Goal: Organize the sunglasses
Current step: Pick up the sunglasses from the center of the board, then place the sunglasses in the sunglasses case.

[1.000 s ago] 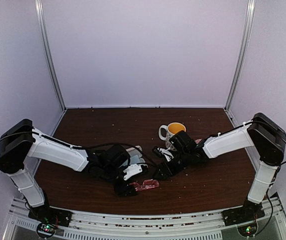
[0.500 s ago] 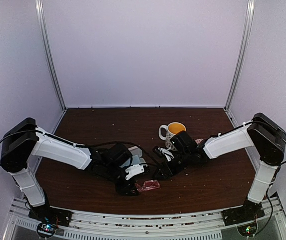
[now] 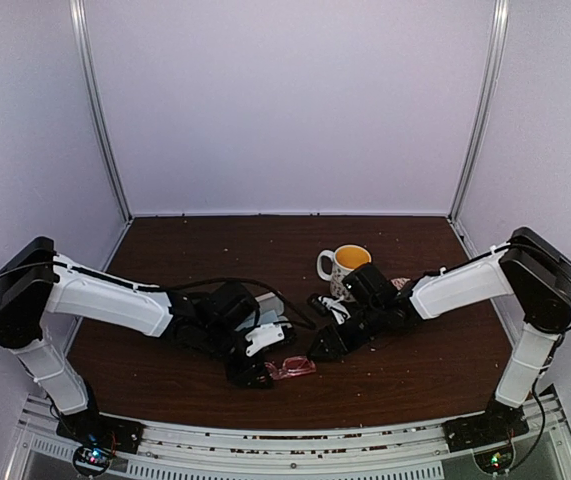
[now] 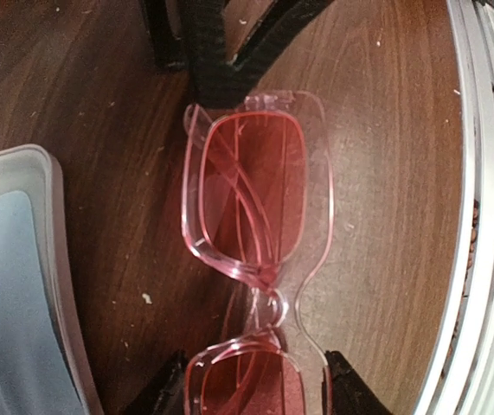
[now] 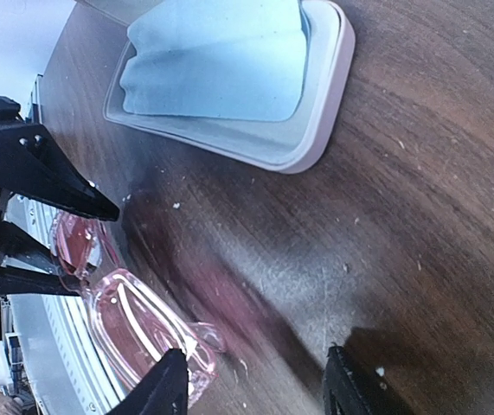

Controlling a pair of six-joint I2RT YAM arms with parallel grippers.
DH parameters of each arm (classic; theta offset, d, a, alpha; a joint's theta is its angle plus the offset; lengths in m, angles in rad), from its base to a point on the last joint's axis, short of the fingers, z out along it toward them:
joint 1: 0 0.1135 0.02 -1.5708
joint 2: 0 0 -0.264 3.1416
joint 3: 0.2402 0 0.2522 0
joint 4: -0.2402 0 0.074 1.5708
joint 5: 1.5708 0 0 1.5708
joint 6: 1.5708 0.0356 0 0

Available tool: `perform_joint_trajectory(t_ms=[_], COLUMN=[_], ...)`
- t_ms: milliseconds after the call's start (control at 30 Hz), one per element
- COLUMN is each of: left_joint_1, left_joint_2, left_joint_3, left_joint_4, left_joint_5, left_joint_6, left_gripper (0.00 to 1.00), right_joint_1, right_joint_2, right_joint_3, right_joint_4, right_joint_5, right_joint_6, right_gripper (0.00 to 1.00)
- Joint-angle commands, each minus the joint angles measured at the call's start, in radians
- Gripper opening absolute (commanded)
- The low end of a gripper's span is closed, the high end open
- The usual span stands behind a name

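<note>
The sunglasses [image 4: 259, 259], translucent pink with temples folded, are held in the left gripper just above the table [image 3: 415, 370].

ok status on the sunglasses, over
Left gripper straddling one lens, holding it. Right gripper open, empty, close by. Sunglasses folded, held just off table. Case holding blue cloth alongside, not touching.

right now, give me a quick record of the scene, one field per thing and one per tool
sunglasses: folded, held just above the table near its front edge
left tool: fingers on either side of one lens; holding the sunglasses
right tool: open, empty, low beside the sunglasses
case: open, light blue cloth inside
mug: upright, behind the right arm
</note>
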Motion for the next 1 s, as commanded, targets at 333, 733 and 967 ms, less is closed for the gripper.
perform_joint_trajectory(t_ms=[333, 733, 967], left_joint_1=[0.010, 0.051, 0.102], left_joint_2=[-0.145, -0.168, -0.173], left_joint_3=[-0.015, -0.008, -0.015], left_joint_4=[0.024, -0.062, -0.033], left_joint_5=[-0.111, -0.279, -0.247], left_joint_6=[-0.130, -0.022, 0.056], left_gripper=[0.29, 0.31, 0.30], right_joint_1=[-0.047, -0.047, -0.047], right_joint_2=[-0.263, -0.242, -0.232], right_joint_3=[-0.096, -0.105, -0.107], right_joint_4=[-0.005, 0.029, 0.038], right_joint_5=[0.077, 0.075, 0.064], right_joint_6=[0.014, 0.032, 0.030], right_gripper=[0.53, 0.53, 0.53])
